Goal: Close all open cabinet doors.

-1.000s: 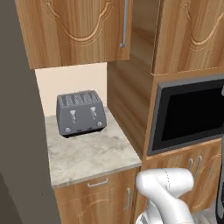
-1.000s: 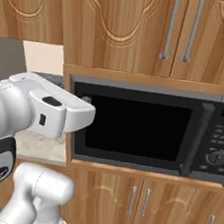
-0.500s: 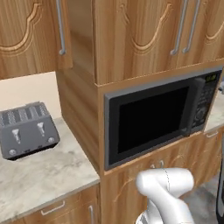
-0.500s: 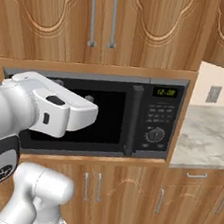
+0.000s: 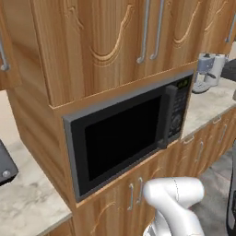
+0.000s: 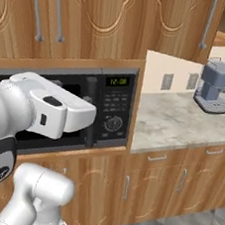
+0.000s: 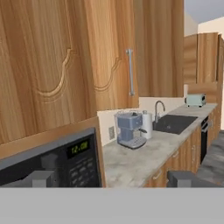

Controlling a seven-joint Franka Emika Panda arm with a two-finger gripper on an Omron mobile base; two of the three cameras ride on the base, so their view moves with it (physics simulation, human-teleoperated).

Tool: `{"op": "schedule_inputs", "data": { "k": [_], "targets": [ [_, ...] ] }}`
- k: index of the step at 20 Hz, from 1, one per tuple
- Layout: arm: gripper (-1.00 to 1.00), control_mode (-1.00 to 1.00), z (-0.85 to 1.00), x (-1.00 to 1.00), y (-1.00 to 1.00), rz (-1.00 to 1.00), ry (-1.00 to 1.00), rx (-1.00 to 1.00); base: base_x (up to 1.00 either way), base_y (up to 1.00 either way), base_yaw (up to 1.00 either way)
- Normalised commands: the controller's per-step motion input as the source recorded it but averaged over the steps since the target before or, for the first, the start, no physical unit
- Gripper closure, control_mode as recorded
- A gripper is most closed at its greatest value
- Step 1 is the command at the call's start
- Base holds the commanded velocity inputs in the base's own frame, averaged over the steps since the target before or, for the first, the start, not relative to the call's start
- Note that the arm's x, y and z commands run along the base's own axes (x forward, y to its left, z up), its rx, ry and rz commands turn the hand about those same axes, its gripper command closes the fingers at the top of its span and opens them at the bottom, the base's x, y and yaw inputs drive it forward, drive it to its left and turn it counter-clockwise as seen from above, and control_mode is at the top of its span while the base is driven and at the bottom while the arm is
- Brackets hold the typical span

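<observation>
Two cabinet doors with carved arches and silver bar handles lie flush above the black microwave; they also show in the right base view. A further cabinet door hangs over the counter to the right; in the hand view its handle sits beside a plain wood panel. I cannot tell whether it is ajar. A strip of another door shows at the far left. My gripper is open and holds nothing, well short of the doors.
A blue-grey coffee machine stands on the marble counter right of the microwave, with a sink and tap and a toaster beyond. Lower wooden doors run beneath. My white arm crosses in front of the microwave.
The whole picture has slid left as the base moved right: the toaster counter has nearly left the views, and the coffee machine and right-hand counter have come in.
</observation>
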Motion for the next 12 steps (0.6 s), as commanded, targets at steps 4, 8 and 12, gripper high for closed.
{"op": "schedule_inputs", "data": {
  "k": [4, 8, 12],
  "targets": [
    [-1.0, 1.0, 0.0, 0.0, 0.0, 0.0, 0.0, 0.0, 0.38, -1.0, 0.0],
    [-1.0, 1.0, 0.0, 0.0, 0.0, 0.0, 0.0, 0.0, 0.28, -1.0, 0.05],
    [-1.0, 1.0, 0.0, 0.0, 0.0, 0.0, 0.0, 0.0, 0.21, -1.0, 0.16]
  ]
}}
